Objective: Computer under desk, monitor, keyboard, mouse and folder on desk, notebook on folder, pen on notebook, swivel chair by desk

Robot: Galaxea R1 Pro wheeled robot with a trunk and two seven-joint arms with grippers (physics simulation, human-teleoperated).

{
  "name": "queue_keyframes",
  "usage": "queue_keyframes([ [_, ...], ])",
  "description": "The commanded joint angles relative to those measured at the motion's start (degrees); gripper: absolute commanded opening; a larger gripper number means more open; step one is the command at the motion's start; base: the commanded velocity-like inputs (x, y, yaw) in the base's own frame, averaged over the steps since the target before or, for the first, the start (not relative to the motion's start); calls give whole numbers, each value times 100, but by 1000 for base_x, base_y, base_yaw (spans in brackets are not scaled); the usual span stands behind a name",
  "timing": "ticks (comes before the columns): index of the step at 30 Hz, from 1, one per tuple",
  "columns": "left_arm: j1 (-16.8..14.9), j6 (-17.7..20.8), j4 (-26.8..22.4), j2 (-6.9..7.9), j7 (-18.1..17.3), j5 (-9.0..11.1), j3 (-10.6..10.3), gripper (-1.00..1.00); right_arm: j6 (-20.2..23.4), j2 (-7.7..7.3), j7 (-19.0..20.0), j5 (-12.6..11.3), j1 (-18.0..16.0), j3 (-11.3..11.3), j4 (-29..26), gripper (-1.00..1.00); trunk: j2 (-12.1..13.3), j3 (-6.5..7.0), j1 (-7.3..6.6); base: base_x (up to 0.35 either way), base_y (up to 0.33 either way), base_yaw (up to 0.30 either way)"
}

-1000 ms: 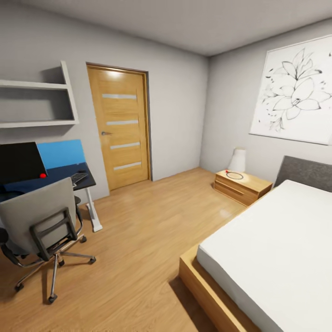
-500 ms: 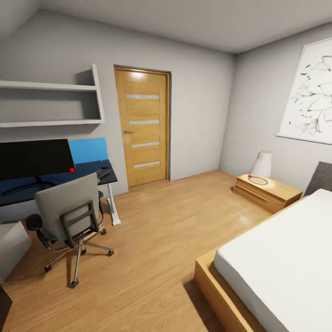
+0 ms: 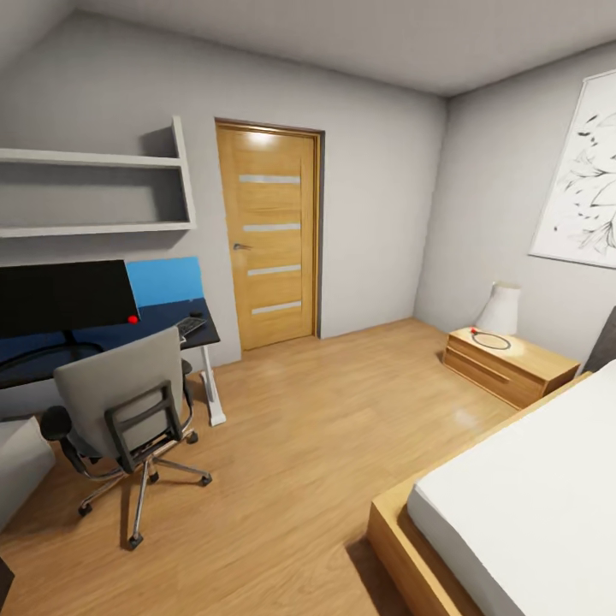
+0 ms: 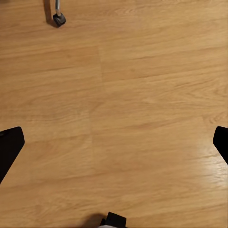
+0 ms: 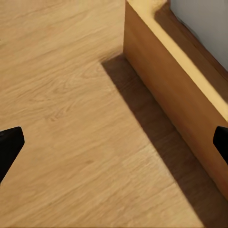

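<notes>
Across the room, monitor (image 3: 64, 298) and keyboard (image 3: 191, 326) sit on the desk (image 3: 171, 315); we're empty-handed, both grippers spread wide, folder work pending.

No readable text, labels, brands or numbers anywhere. The wall picture (image 3: 583, 184) has only a line drawing of flowers, no words. The door (image 3: 270, 235) and the monitor (image 3: 64, 296) carry no lettering; its screen is blank black.

Desk (image 3: 162, 318) bearing monitor (image 3: 64, 298); keyboard (image 3: 190, 326)
</notes>
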Motion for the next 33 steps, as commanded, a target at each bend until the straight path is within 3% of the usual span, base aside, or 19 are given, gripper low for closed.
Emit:
queue_keyframes([
  [1, -2, -15, -1, -3, 4, -9, 21, 100, -17, -2, -28, -13, -4, 23, -1, 100, -5, -7, 1, 5, 0, 0],
  [8, -2, -13, -1, -3, 4, -9, 18, 100, -18, -3, -27, -13, -5, 24, 2, 100, -5, -7, 1, 100, 0, 0],
  [33, -2, 40, 8, -32, 4, -6, 13, 100, -18, 2, -27, -13, -4, 24, -4, 100, -5, -7, 1, 307, 0, 0],
])
